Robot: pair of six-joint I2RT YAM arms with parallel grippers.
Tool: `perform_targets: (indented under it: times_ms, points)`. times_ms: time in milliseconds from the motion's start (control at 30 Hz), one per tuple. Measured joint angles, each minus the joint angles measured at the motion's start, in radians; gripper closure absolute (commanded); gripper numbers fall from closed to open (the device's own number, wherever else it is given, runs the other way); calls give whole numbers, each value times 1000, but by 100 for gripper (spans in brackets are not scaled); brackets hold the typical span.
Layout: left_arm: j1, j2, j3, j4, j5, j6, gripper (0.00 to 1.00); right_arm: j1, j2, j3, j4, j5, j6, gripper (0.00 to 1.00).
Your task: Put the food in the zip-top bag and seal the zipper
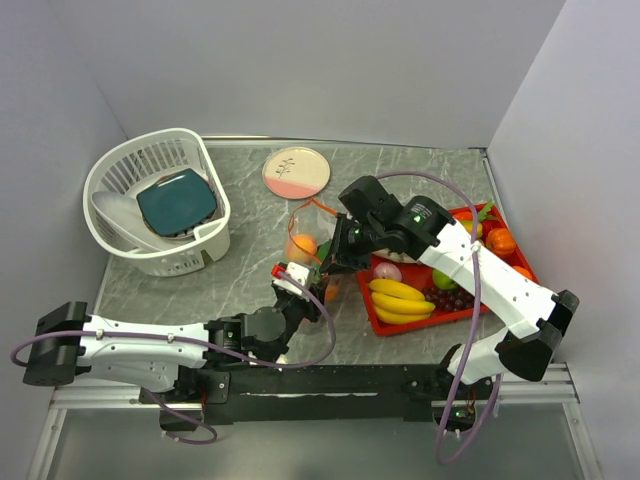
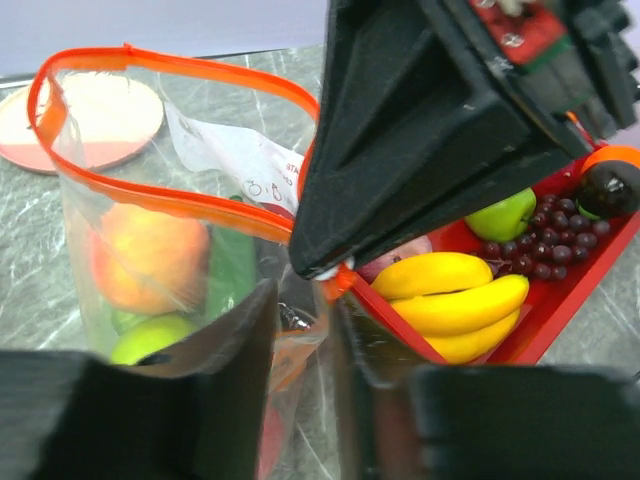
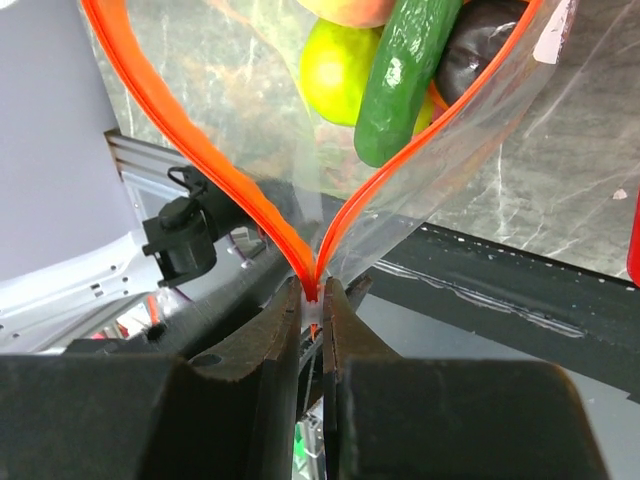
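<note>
Bag: your clear bag (image 1: 308, 235) stands mouth-up near the middle of the table (image 1: 420, 175), between the two grippers.
Zipper: the orange zipper (image 2: 180, 200) gapes in a wide loop and is unsealed. In the right wrist view its two strips run down into a V that meets at the fingertips.
Right gripper: your right gripper (image 3: 318, 318) sits at about 2 o'clock from the bag, its jaws narrow and clamped on the end of the zipper where the strips join.
Left gripper: your left gripper (image 2: 300, 340) sits at 6 o'clock from the bag, high on its near side. The gap is narrow, with bag film and a fold of orange in it. You cannot tell whether the fingers actually pinch the film.
Food in the bag: an orange-pink fruit (image 2: 150, 255), a green fruit (image 3: 340, 70) and a long green vegetable (image 3: 405, 85).
Food outside: bananas (image 1: 400, 298) and grapes (image 1: 452, 298) lie with other pieces in the red tray (image 1: 450, 318), at 4 o'clock from the bag.
Basket: the white basket (image 1: 120, 180) is at 10 o'clock, with a dark teal dish (image 1: 178, 200) inside.
Plate: a pink-and-white plate (image 1: 296, 172) lies at 12 o'clock from the bag.
</note>
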Motion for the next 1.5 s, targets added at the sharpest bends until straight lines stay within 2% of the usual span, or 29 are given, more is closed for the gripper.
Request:
perform_targets:
  times_ms: [33,200,667,1067,1500]
  points:
    - [0,3,0,8,1,3,81,0,0,0,1,0,2,100]
    - [-4,22,0,31,5,17,99,-1,8,0,2,1,11,100]
    - [-2,-22,-59,57,67,6,99,-2,36,0,2,5,38,100]
    - [1,-121,-78,-19,131,-35,99,-47,66,23,19,33,18,100]
    - [-43,-173,-78,-87,142,-61,99,-195,113,52,62,138,-113,100]
